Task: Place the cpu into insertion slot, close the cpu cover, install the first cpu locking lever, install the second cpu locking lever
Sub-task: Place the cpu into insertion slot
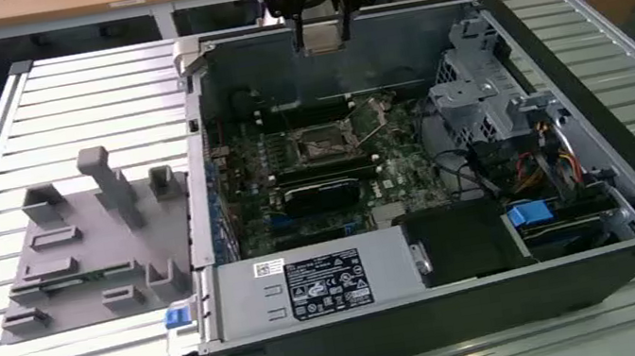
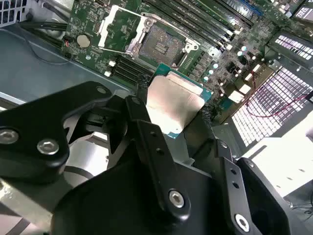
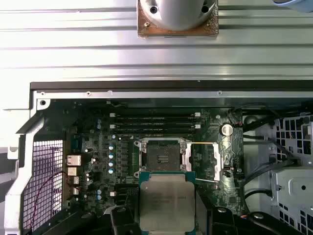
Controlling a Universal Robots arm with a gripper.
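My gripper (image 1: pixel 320 32) hangs above the back of the open computer case (image 1: pixel 625 187), shut on the cpu (image 1: pixel 321 34), a flat square chip with a dull silver top. Both wrist views show the cpu (image 2: pixel 173 100) (image 3: pixel 166 200) held between the black fingers (image 2: pixel 139 105), well above the board. Below it, the insertion slot (image 3: pixel 164 156) (image 2: pixel 159 44) (image 1: pixel 323 144) lies bare with its dark centre exposed. The cpu cover (image 3: pixel 215 159) (image 2: pixel 117 24) is flipped open beside the slot. Thin wire locking levers (image 3: pixel 205 143) stand released.
Long memory slots (image 3: pixel 154 122) run beside the socket. A black card (image 1: pixel 320 195), a power supply (image 1: pixel 315 285), a drive cage (image 1: pixel 478 105) and coloured cables (image 1: pixel 540 167) fill the case. A grey fixture (image 1: pixel 87 253) sits on the slatted table at the exterior view's left.
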